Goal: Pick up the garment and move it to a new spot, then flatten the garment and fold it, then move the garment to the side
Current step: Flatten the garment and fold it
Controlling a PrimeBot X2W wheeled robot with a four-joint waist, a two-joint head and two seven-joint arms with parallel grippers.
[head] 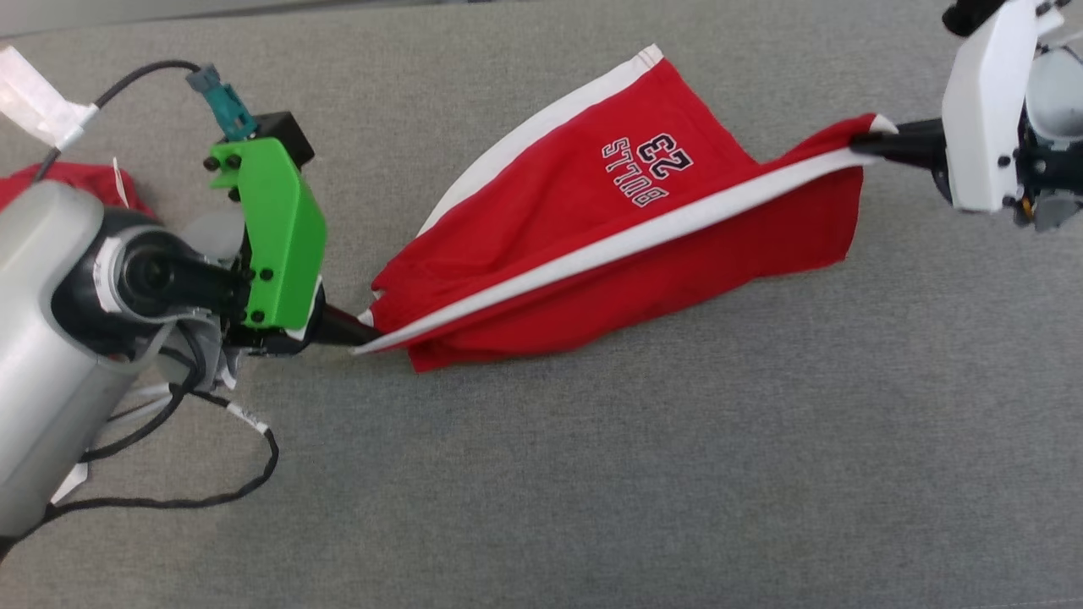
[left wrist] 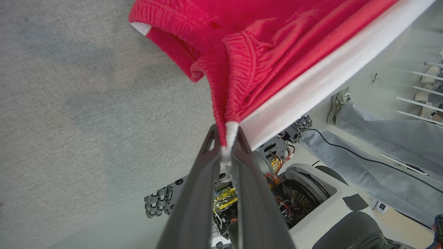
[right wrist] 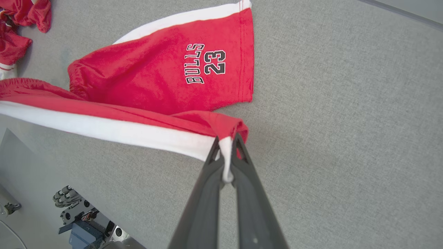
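Observation:
The garment [head: 592, 220] is a pair of red shorts with white side stripes and "BULLS 23" printed on one leg. It hangs stretched between both grippers above the grey table, its lower part drooping onto the cloth surface. My left gripper [head: 360, 334] is shut on the waistband corner at the white stripe [left wrist: 226, 138]. My right gripper [head: 863, 142] is shut on the leg hem end of the same stripe [right wrist: 226, 152]. The printed leg [right wrist: 193, 69] lies flat on the table behind the stretched edge.
More red cloth [head: 68, 182] lies at the table's far left behind my left arm, also seen as a red heap [right wrist: 20, 20] in the right wrist view. A person's legs in jeans [left wrist: 377, 145] stand beyond the table edge. Grey table surface [head: 677, 474] spreads wide in front.

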